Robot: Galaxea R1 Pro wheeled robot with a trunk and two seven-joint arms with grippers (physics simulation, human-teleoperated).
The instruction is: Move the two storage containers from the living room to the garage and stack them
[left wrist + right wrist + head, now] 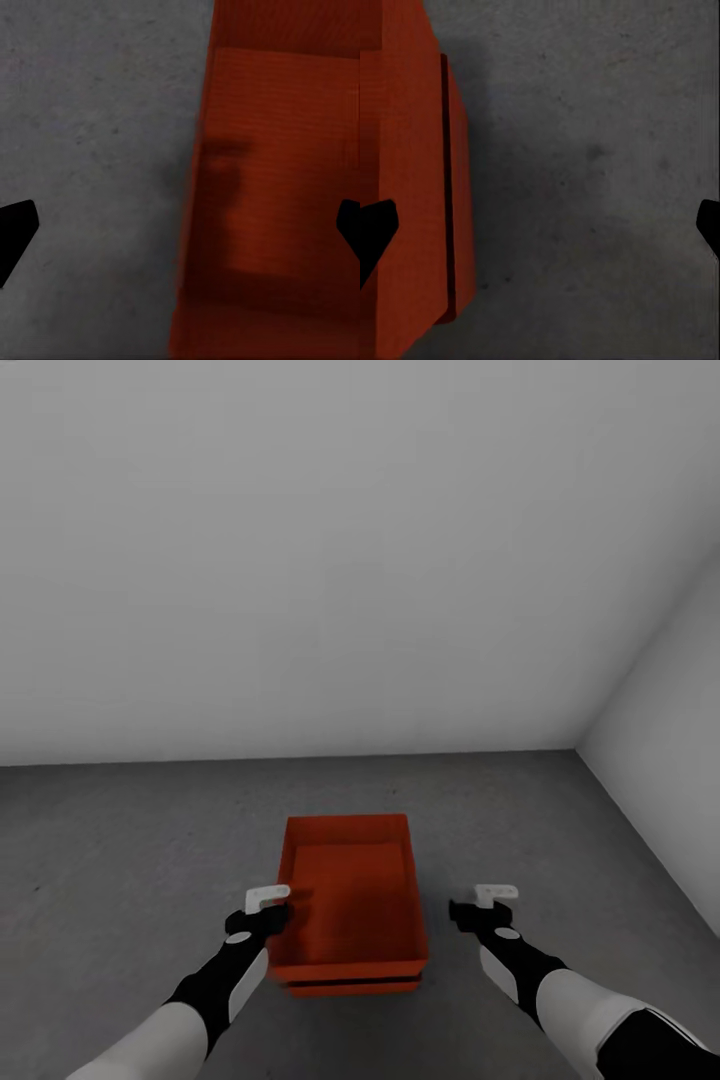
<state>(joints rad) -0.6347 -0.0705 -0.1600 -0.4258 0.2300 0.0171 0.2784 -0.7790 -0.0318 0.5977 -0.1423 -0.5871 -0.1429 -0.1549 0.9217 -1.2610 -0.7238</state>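
While stacked, containers (350,920) near walls (300,560).

Lower container (350,986) mostly hidden under upper container (350,900), just a thin strip of it shows at near end. Both arms cut off by head view's bottom edge. Left wrist view: blurred, container wall runs off the edges; left gripper (180,232) fingertips (15,232) clipped at both sides. Right wrist view: containers cut by edge, right gripper (540,229) fingertips (373,232) clipped too. Wall/floor (120,840) texture too soft for detail
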